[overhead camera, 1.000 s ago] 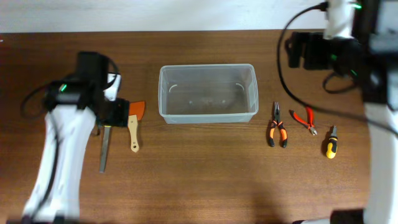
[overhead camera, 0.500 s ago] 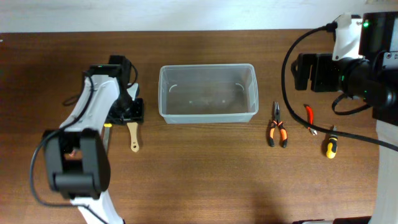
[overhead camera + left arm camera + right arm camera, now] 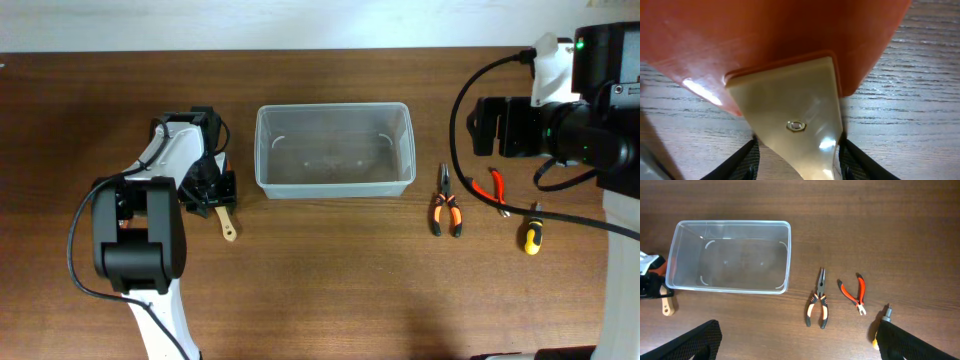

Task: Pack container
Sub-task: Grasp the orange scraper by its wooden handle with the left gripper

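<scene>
The clear plastic container (image 3: 334, 188) stands at the table's middle and has no tools in it; it also shows in the right wrist view (image 3: 730, 223). My left gripper (image 3: 207, 190) is down at the container's left. It is closing on the cream handle of an orange-bladed scraper (image 3: 795, 105), with a finger on each side. The handle's end (image 3: 228, 227) sticks out below the gripper. My right gripper (image 3: 797, 332) is open wide and empty, held high over the table to the container's right (image 3: 488, 125).
Right of the container lie orange-and-black pliers (image 3: 446, 207), red cutters (image 3: 494, 190) and a yellow-and-black screwdriver (image 3: 531, 236), partly behind a finger in the right wrist view (image 3: 884, 317). My left arm covers the table left of the scraper.
My left arm has drawn in and its gripper has come down onto the scraper. The handle's end has shifted slightly right. The right arm has moved a little.
</scene>
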Tool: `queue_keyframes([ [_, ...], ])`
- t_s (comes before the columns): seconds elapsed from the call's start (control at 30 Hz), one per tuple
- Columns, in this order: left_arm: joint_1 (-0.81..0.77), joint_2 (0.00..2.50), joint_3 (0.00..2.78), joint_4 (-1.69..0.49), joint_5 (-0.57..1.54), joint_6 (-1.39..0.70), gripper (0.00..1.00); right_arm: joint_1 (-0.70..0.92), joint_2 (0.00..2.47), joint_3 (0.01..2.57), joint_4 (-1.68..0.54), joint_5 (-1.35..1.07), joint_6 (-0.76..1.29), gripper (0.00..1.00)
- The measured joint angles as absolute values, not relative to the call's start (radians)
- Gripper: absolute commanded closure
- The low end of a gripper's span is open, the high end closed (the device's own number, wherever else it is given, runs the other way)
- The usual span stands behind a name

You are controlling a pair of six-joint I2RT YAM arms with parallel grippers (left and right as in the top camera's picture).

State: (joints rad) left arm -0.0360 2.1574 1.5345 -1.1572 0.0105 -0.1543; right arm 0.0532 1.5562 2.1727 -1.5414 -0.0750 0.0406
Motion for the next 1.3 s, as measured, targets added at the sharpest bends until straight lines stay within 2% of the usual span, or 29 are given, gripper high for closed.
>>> queue_keyframes([
  [0.07,-0.035,2.157,1.534,-1.150,0.003,-0.159,0.42,0.053,1.556,2.173,-1.541,-0.075,0.040,0.01],
  [0.3,-0.020,2.152,1.536,-1.079,0.005,-0.233,0.43,0.053,1.556,2.173,-1.550,-0.075,0.040,0.01],
  [0.33,-0.018,2.151,1.536,-1.063,0.007,-0.245,0.44,0.053,1.556,2.173,-1.552,-0.075,0.041,0.01],
  [0.47,-0.018,2.151,1.538,-1.029,0.017,-0.285,0.61,0.053,1.556,2.173,-1.565,-0.075,0.040,0.01],
  [0.67,-0.018,2.151,1.541,-1.020,0.016,-0.332,0.72,0.053,1.556,2.173,-1.581,-0.075,0.041,0.01],
  [0.8,-0.018,2.151,1.541,-1.028,0.016,-0.341,0.90,0.053,1.557,2.173,-1.583,-0.075,0.041,0.01],
  [0.97,-0.018,2.151,1.554,-1.081,0.015,-0.311,0.98,0.053,1.557,2.173,-1.583,-0.075,0.041,0.01],
  [1.1,-0.018,2.151,1.640,-1.176,0.006,-0.272,0.98,0.053,1.557,2.173,-1.583,-0.075,0.041,0.01],
  [1.3,-0.019,2.144,1.923,-1.304,-0.025,-0.189,0.98,0.053,1.557,2.173,-1.583,-0.075,0.041,0.01],
])
